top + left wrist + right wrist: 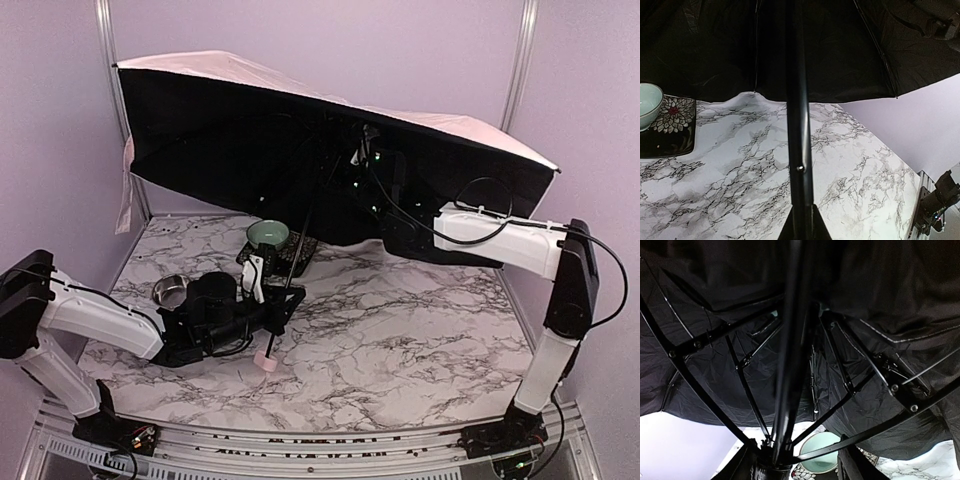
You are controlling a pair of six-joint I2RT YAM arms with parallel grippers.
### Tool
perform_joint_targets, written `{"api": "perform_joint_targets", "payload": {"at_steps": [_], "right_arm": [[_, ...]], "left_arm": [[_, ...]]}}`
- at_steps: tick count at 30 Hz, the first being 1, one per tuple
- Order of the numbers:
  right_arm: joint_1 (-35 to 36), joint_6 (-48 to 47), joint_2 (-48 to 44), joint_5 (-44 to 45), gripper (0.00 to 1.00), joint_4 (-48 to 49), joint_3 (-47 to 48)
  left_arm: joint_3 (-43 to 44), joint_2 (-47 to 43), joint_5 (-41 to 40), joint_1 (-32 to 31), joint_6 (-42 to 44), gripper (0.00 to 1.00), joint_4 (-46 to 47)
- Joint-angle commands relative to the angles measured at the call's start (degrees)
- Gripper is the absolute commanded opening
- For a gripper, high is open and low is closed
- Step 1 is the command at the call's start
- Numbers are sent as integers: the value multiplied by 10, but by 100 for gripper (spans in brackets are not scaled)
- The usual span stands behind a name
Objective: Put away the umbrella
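Your two arms share one build: glossy white shells between black joints. The left arm [95,318] ends in a bulky black wrist with a small white block. Thin black cables [481,180] loop over the white forearm of the right arm [500,238], and both black bases [105,428] sit at the near edge of the desk [400,340].

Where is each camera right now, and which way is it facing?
Top: above and behind the robot, looking down at table and umbrella; both arms show.
Left wrist: low, looking up the shaft to the canopy; left claw shows.
Right wrist: under the canopy, facing ribs; right claw shows.
All three share shaft and bowl.
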Motion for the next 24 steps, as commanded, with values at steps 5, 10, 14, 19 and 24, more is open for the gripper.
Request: {"api": "perform_joint_targets", "payload": {"at_steps": [5,10,14,19,24], "right_arm": [[-5,7,14,13,34,2,34],[-5,6,6,3,15,4,16],[-5,-1,-4,-64,10,16,-9],[14,-61,-15,-240,9,23,-38],[62,-105,-50,-314,10,23,-97]], "left_arm": [[23,2,8,-3,16,0,62],[25,3,6,-3,14,0,62],[29,-4,13,4,25,0,71],[40,-15,64,31,32,0,97],[37,-33,92,42,59,0,148]]}}
